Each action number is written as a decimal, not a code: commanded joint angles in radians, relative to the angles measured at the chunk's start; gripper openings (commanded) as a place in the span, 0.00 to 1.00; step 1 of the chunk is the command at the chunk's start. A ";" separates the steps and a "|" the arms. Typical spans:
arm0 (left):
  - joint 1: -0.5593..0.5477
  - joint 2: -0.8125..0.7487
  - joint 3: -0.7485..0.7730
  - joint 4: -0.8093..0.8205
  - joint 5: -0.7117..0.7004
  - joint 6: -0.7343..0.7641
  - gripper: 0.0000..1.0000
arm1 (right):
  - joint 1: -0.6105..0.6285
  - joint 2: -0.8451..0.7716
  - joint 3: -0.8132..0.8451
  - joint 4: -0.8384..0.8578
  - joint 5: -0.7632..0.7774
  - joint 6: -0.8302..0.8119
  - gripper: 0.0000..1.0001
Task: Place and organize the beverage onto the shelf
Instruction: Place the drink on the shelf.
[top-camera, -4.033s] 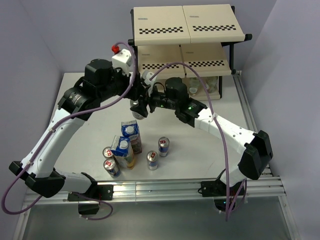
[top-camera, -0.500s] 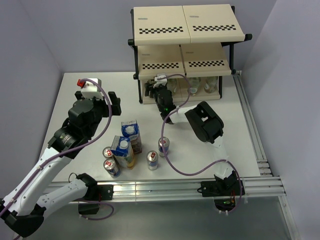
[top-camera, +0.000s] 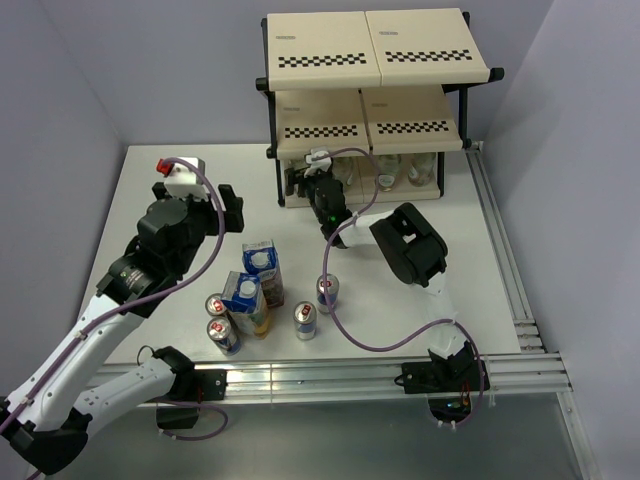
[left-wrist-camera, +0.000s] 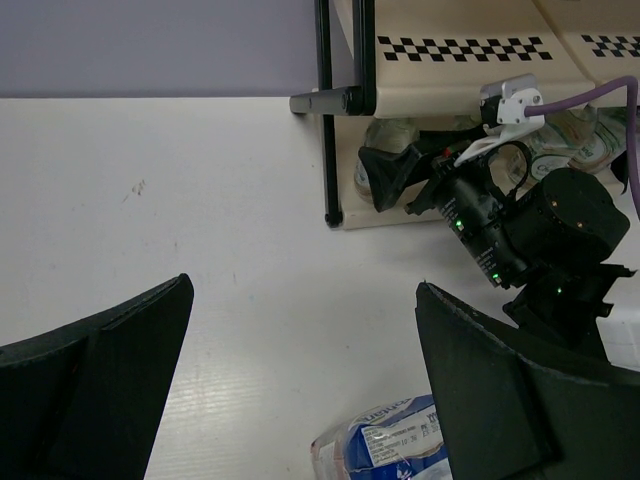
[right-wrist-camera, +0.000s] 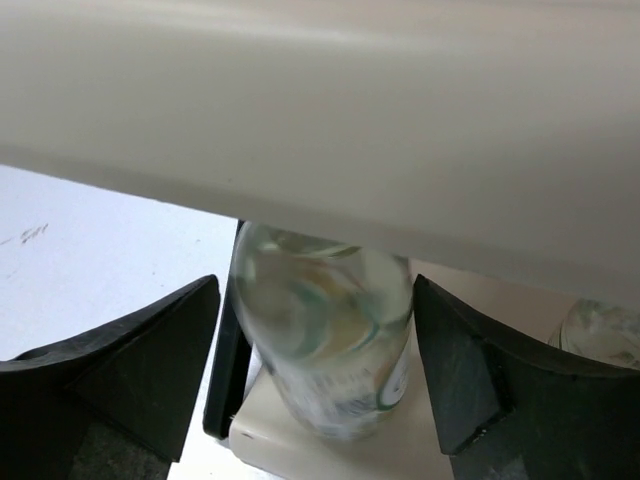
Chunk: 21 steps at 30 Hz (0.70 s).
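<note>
The bottle (right-wrist-camera: 325, 350) stands between the right gripper's (right-wrist-camera: 315, 290) spread jaws.

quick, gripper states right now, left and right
left gripper: open, empty
right gripper: open, straddling a clear bottle standing on the shelf

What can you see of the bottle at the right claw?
The bottle is small, clear plastic, with a printed label low on its body; its top is hidden under the board above. It stands upright on the shelf's bottom board, at its corner beside the black post. The right claw brackets it with fingers spread: one stands clear, the other is close, contact uncertain.
</note>
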<state>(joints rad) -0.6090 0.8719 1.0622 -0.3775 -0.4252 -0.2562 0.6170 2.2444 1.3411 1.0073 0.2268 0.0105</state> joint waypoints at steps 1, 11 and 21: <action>0.006 -0.016 -0.008 0.043 0.032 0.011 1.00 | -0.003 -0.075 0.044 0.054 -0.026 -0.033 0.85; 0.008 -0.030 -0.010 0.045 0.037 0.012 0.99 | -0.002 -0.092 0.001 0.085 -0.047 -0.024 0.83; 0.006 -0.027 -0.007 0.038 0.039 0.009 1.00 | 0.007 -0.135 -0.063 0.123 0.003 -0.015 1.00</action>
<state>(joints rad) -0.6052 0.8536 1.0527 -0.3775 -0.4034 -0.2523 0.6174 2.2124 1.2964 1.0103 0.2020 0.0044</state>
